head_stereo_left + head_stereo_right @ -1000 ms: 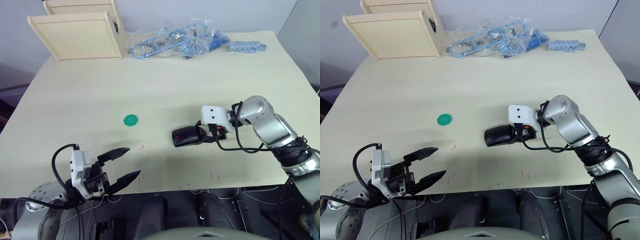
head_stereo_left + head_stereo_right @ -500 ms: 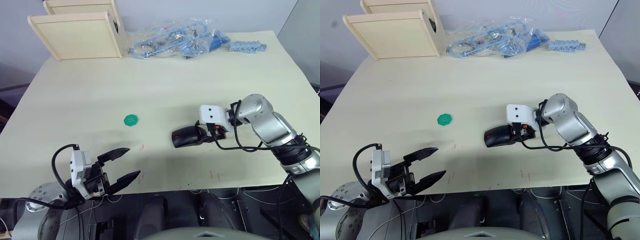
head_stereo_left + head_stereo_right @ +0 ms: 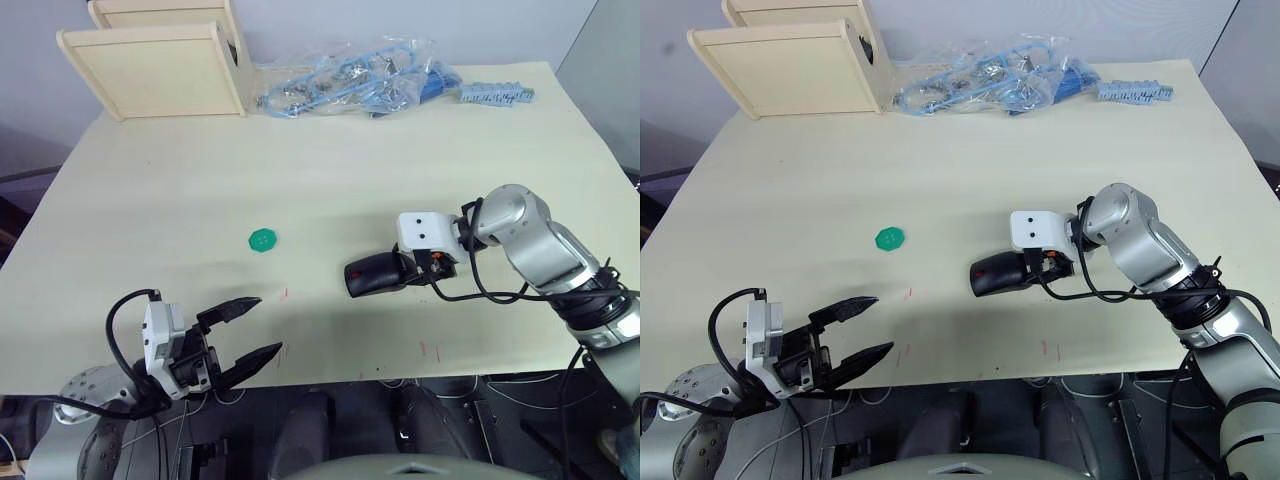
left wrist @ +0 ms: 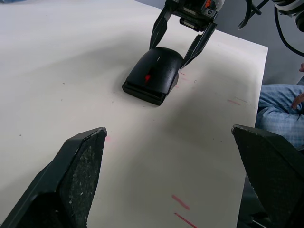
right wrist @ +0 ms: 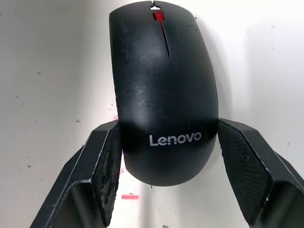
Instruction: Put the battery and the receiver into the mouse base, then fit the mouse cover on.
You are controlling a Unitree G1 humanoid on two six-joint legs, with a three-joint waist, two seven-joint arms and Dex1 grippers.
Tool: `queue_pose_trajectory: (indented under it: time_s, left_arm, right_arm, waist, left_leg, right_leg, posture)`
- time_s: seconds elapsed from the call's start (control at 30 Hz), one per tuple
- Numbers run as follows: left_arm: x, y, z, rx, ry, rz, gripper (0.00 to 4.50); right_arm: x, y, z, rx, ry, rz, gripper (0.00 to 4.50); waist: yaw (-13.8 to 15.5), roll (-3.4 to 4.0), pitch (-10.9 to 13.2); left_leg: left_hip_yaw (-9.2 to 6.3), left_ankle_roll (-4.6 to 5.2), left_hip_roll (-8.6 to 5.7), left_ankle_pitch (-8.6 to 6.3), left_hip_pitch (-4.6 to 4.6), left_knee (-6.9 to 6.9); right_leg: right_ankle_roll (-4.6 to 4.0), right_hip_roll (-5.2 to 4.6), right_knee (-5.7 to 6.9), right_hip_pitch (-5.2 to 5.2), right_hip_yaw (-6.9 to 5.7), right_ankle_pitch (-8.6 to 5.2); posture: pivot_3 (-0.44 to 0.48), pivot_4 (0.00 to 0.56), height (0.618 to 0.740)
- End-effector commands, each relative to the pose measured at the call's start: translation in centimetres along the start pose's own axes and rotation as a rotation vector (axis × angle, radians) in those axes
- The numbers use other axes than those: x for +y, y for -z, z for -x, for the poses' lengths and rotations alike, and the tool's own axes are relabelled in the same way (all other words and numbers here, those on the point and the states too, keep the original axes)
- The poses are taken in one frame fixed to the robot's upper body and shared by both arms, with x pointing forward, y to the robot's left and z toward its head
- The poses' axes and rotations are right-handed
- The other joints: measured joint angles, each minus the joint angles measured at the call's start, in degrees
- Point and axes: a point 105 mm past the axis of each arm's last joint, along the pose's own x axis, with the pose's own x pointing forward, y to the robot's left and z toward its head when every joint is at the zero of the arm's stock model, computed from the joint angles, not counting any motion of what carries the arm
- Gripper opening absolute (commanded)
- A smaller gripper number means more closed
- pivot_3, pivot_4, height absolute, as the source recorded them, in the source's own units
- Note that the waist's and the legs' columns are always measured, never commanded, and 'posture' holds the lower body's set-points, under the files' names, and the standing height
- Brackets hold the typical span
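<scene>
The mouse cover (image 5: 164, 90) sits on the mouse base (image 4: 142, 90) as one assembled black mouse, lying on the worktop (image 3: 330, 170) near the middle of its front edge, a little towards the right. The right claw (image 5: 166, 166) straddles the rear of the mouse, both fingers gripping its sides, its spread narrow. The left claw (image 3: 245, 327) hovers wide open at the front edge towards the left corner, well apart from the mouse. A green disc (image 3: 262, 239) lies farther back on the table, behind the left claw's fingertips
</scene>
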Motion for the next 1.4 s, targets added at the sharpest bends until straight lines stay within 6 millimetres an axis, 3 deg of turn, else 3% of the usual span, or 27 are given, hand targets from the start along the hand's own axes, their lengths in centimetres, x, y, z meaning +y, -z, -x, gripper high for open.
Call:
queue_pose_trajectory:
  time_s: [0.03, 0.53, 1.4]
  left_arm:
    - [-0.51, -0.75, -0.27, -0.011, 0.023, -0.034, 4.5]
    - [-0.47, -0.68, -0.32, -0.01, 0.025, -0.036, 4.5]
    - [-0.41, -0.65, -0.31, -0.012, 0.024, -0.039, 4.5]
  right_arm:
    - [-0.35, -0.86, 0.55, 0.007, 0.021, 0.046, 3.12]
    - [-0.19, -1.6, 0.45, 0.008, 0.026, 0.05, 3.12]
    - [-0.43, -1.12, 0.0, 0.016, 0.015, 0.021, 3.12]
  waist:
    - [0.0, 0.0, 0.0]
    - [0.0, 0.0, 0.0]
    - [0.0, 0.0, 0.0]
  left_leg:
    - [0.0, 0.0, 0.0, 0.0, 0.0, 0.0]
    - [0.0, 0.0, 0.0, 0.0, -0.01, 0.0]
    - [0.0, 0.0, 0.0, 0.0, -0.01, 0.0]
  right_leg:
    - [0.0, 0.0, 0.0, 0.0, 0.0, 0.0]
    - [0.0, 0.0, 0.0, 0.0, 0.0, 0.0]
    - [0.0, 0.0, 0.0, 0.0, 0.0, 0.0]
  posture:
    - [0.0, 0.15, 0.74]
    - [0.0, 0.15, 0.74]
    - [0.0, 0.15, 0.74]
